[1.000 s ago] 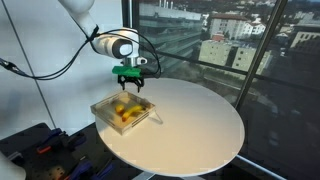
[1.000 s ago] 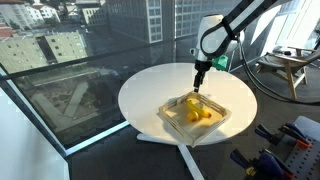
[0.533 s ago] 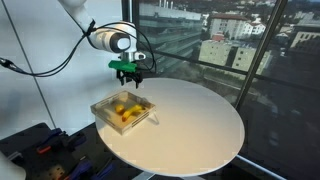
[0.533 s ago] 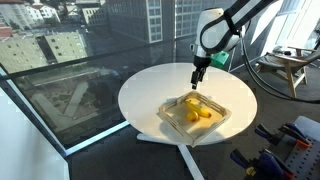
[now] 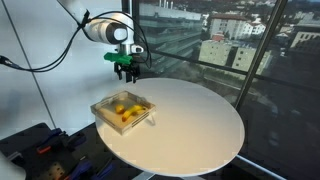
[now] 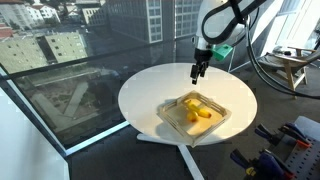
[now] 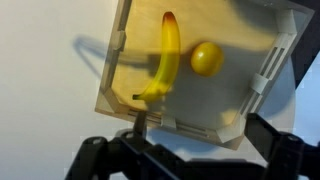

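The tool (image 5: 126,71) now hangs higher above the fruit box (image 7: 230,95), fingers apart and empty. The banana (image 7: 165,60) and orange (image 7: 207,58) remain inside, released.

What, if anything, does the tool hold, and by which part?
Nothing is held: the tool hangs open and empty above the box, where a banana and a round yellow fruit lie untouched.

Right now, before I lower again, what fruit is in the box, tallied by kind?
Banana: 1
Round orange-yellow fruit: 1
Total: 2, both lying inside the box, as the wrist view shows it. The gripper is open and holds nothing.
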Motion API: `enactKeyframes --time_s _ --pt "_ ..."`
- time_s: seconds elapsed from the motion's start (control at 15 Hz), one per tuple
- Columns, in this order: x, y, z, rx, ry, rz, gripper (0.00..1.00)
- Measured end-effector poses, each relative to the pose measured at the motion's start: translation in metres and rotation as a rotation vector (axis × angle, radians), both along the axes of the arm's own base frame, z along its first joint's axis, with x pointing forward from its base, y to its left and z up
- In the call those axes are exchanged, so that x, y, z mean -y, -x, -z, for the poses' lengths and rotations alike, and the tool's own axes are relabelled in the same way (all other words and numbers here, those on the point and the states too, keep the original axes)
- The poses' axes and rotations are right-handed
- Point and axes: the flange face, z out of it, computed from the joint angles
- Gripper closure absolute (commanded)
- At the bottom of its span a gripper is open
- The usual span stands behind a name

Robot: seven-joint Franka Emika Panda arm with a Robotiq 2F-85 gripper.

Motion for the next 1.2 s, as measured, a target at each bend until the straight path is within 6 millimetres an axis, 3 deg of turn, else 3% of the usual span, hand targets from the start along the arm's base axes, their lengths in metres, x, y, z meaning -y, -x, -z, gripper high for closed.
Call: enactKeyframes --time_s 0.47,1.2 --pt "-0.007 0.017 -0.034 0.018 0.004 0.053 0.0" --pt "-0.007 0.055 -0.066 0.033 0.013 0.107 0.0"
